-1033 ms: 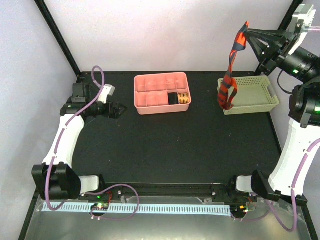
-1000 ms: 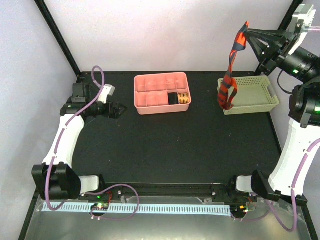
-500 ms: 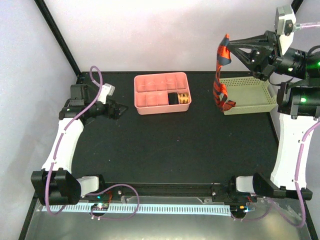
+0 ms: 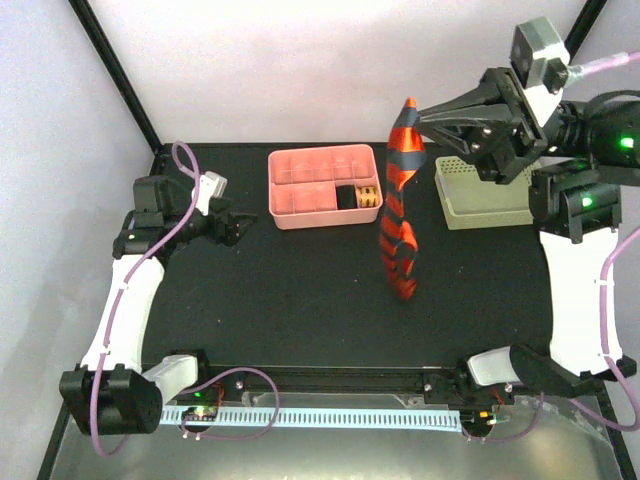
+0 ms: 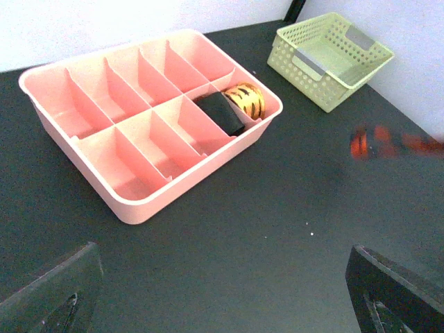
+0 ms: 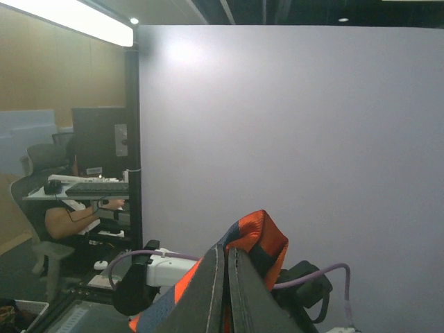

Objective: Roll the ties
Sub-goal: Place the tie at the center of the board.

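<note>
An orange-red tie with navy stripes (image 4: pixel 398 215) hangs in the air over the black table, right of the pink tray (image 4: pixel 320 222). My right gripper (image 4: pixel 412 112) is shut on its top end, high above the table. The tie's lower end dangles near the table surface. In the right wrist view the fabric (image 6: pixel 262 239) bulges out past the closed right gripper (image 6: pixel 227 277). My left gripper (image 4: pixel 238 228) stands open and empty left of the pink tray (image 5: pixel 187 187). Its view shows the tie's tip as an orange blur (image 5: pixel 392 142).
A pale green basket (image 4: pixel 480 200) stands at the back right, under the right arm. The pink tray holds a black roll (image 5: pixel 220 111) and an orange-yellow roll (image 5: pixel 246 100) in its right compartments.
The right arm has swung left with the tie, lifting its lower end out of the green basket to over the table's middle. The left arm has barely shifted.
</note>
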`<state>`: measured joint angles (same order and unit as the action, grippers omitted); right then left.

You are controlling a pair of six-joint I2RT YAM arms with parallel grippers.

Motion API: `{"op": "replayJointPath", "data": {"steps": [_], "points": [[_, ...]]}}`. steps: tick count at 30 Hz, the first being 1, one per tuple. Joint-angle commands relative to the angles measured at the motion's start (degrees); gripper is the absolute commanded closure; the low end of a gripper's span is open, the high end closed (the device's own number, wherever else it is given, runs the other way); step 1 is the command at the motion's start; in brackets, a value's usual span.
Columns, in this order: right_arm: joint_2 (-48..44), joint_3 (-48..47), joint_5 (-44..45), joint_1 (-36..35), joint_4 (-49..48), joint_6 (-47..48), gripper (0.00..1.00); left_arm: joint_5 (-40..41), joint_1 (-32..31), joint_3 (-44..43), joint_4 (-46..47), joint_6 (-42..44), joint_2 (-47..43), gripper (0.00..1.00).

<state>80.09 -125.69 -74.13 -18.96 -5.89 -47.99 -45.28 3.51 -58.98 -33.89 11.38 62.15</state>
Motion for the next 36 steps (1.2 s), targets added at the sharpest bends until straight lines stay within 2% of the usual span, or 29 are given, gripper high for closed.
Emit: {"op": "replayJointPath", "data": {"steps": [1,4,6,11,16,17,18,21,22,24,26,29,32,36], "points": [[2.99,-2.74,2.03,-1.62,4.01,3.62,0.98,-2.22,0.66,1.12,3.11,1.50,-1.87,0.01],[3.30,-1.95,2.72,2.31,10.26,8.12,0.98,-2.17,0.64,1.50,1.64,3.64,-2.08,0.01],[2.33,0.99,2.34,7.80,11.53,9.08,0.98,-2.01,0.69,2.16,1.49,4.66,-2.40,0.01],[-7.28,19.46,-3.32,26.90,8.40,11.52,0.98,-3.60,0.60,4.27,3.62,6.92,-3.60,0.01],[-13.26,37.77,-14.21,47.30,17.19,22.87,0.98,-5.21,0.29,3.93,2.43,11.55,-3.38,0.01],[-13.92,42.55,-16.92,51.49,15.97,23.49,0.98,-5.45,0.03,3.50,1.03,14.16,-2.87,0.01],[-14.30,48.59,-19.46,55.07,8.96,19.81,0.98,-5.38,-0.66,3.07,-0.86,16.56,-2.31,0.01],[-14.04,67.67,-20.57,65.27,-32.90,-8.49,0.98,-1.02,-4.41,3.01,-5.49,22.60,-0.93,0.01],[-13.34,71.86,-20.61,67.19,-39.44,-10.77,0.98,0.59,-5.99,3.63,-6.31,24.00,-0.70,0.01],[-10.66,77.38,-20.62,68.61,-44.72,-12.53,0.98,3.49,-9.39,5.44,-6.84,25.49,-0.28,0.01],[-6.39,81.06,-20.62,68.64,-54.27,-21.00,0.98,6.96,-13.79,7.17,-6.82,26.71,0.23,0.01],[1.25,85.24,-20.62,68.23,-80.17,-37.94,0.98,10.83,-18.30,8.66,-5.71,27.25,1.18,0.01],[6.90,86.78,-20.53,67.62,-82.00,-44.21,0.98,11.60,-21.38,8.68,-4.54,26.49,3.02,0.01],[3.22,90.00,-20.49,65.33,-81.81,-48.17,0.98,12.56,-25.10,6.82,-3.69,25.04,6.56,0.01]]}}
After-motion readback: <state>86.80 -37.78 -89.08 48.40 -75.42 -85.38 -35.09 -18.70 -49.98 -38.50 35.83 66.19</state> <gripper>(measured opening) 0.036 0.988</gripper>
